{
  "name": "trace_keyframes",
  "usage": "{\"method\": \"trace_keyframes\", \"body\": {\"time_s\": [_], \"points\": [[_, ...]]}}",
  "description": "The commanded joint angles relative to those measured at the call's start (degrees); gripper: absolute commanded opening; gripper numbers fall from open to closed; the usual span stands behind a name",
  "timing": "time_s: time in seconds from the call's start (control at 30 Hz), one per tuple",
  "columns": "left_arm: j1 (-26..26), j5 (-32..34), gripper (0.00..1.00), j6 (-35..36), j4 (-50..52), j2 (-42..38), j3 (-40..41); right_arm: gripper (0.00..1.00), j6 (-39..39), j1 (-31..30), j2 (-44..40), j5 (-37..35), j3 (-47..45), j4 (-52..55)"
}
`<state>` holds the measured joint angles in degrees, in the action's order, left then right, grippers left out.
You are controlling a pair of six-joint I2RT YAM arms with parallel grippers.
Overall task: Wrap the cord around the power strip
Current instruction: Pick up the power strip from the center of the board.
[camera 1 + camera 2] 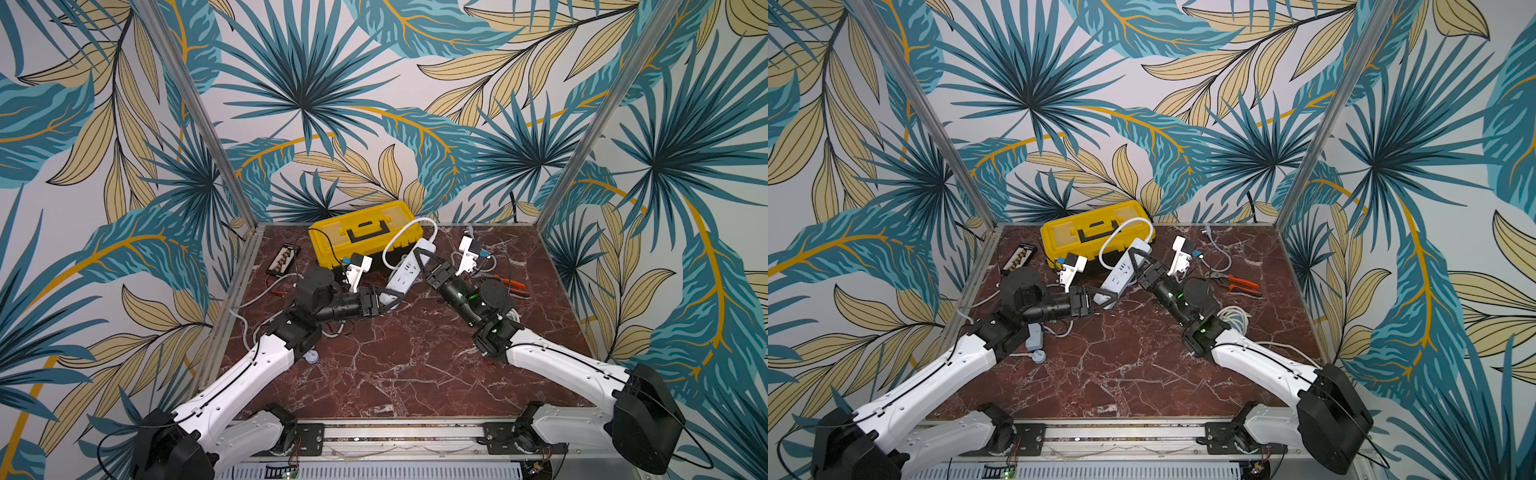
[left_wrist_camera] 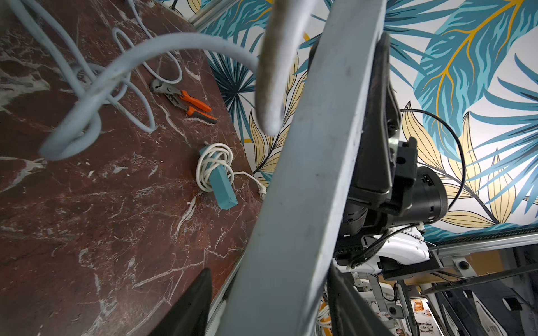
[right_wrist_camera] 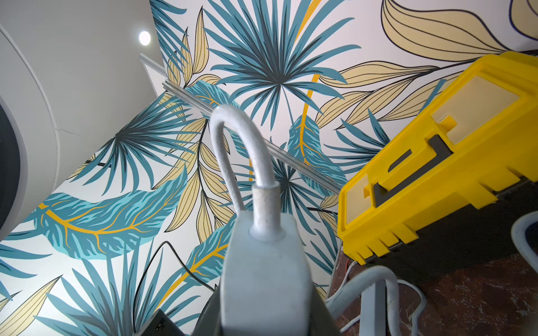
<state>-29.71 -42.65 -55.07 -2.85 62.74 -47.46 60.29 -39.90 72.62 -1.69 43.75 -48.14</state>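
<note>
The right gripper [image 1: 424,258] clenches the lifted power strip's [image 1: 405,272] far end near the toolbox [image 1: 361,232]. The left gripper [image 1: 394,296] straddles its near end, grip unclear. It should seat squarely before winding the cord [image 1: 390,245].

Near half of table [image 1: 395,374] open, free passage. Far centre blocked: yellow toolbox [image 1: 332,241], raised power strip [image 1: 405,274] slanting just before it. Far right crowded by pliers [image 1: 1241,284], cable coil [image 1: 1235,316]. Small black board [image 1: 284,259] far left.
</note>
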Motion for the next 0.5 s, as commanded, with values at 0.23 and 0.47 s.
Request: {"method": "trace_keyframes", "body": {"time_s": [0.23,0.47], "points": [[-0.1,0.9,0.45,1.9,-0.1,3.7,-4.9,0.14,4.3,-0.5,1.7,1.4,-0.3,-6.7],[-0.1,1.3,0.15,0.5,-0.1,4.4,-5.7,0.56,-3.1,-0.1,-1.8,-2.2,-2.4,-4.3]]}}
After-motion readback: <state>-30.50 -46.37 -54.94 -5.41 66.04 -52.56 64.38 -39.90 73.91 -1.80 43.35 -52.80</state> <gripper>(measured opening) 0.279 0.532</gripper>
